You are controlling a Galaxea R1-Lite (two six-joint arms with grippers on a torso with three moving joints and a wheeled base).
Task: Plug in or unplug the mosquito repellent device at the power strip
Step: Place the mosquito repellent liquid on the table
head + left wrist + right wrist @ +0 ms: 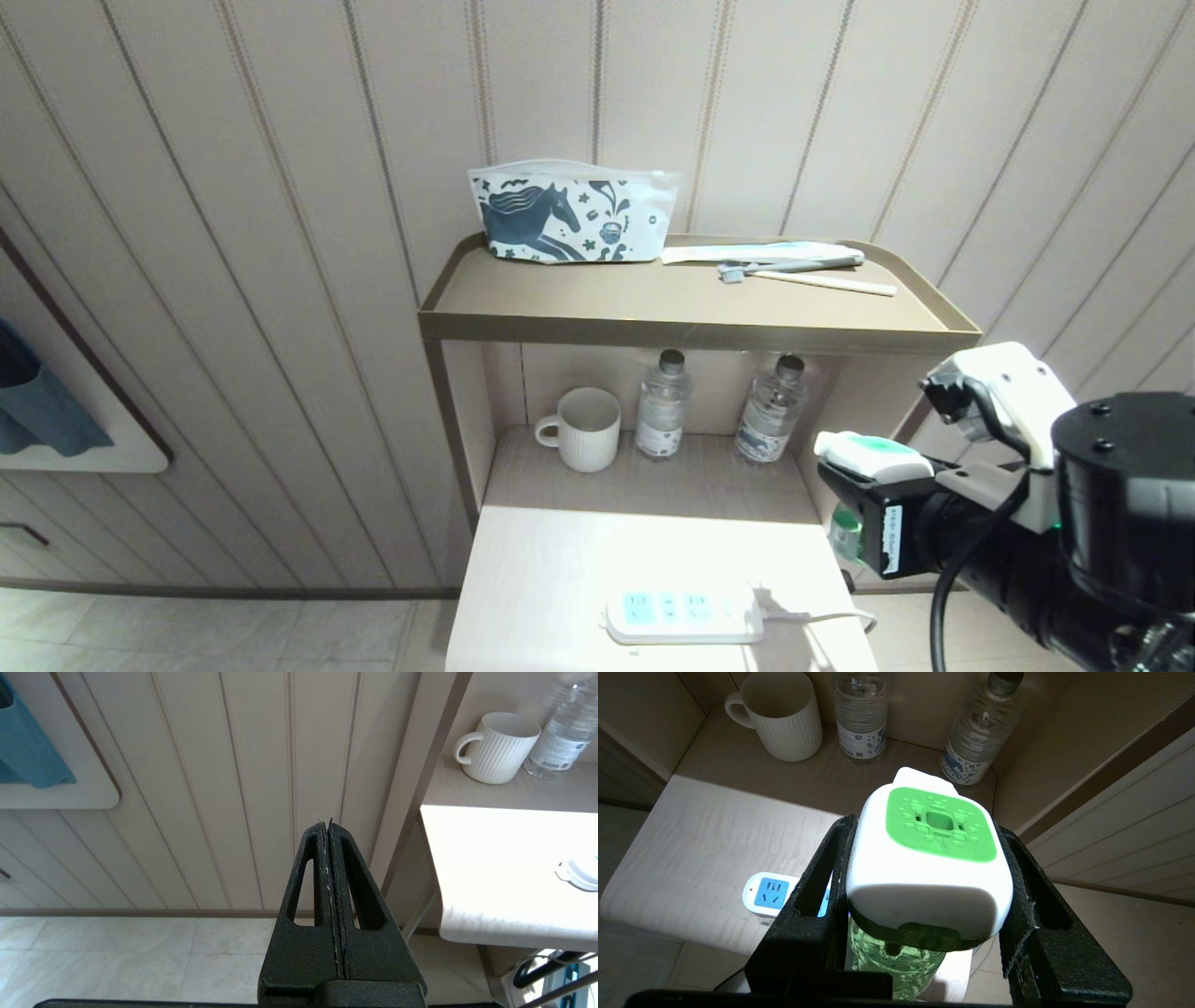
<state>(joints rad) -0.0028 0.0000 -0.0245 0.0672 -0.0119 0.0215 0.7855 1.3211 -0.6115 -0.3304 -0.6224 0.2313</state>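
We see the right gripper [924, 868] clamping the mosquito repellent device [927, 858] by its white head, raised at about three o'clock. The power strip [683, 616] lies on the bedside table [560, 579] near six o'clock, its sockets seemingly unoccupied. The left gripper [329, 830], fingers pressed together, hangs beside the table.

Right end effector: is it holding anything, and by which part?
Yes. The right end effector holds the mosquito repellent device, its fingers clamped on the two sides of the white head, green bottle hanging below. The left end effector holds nothing.
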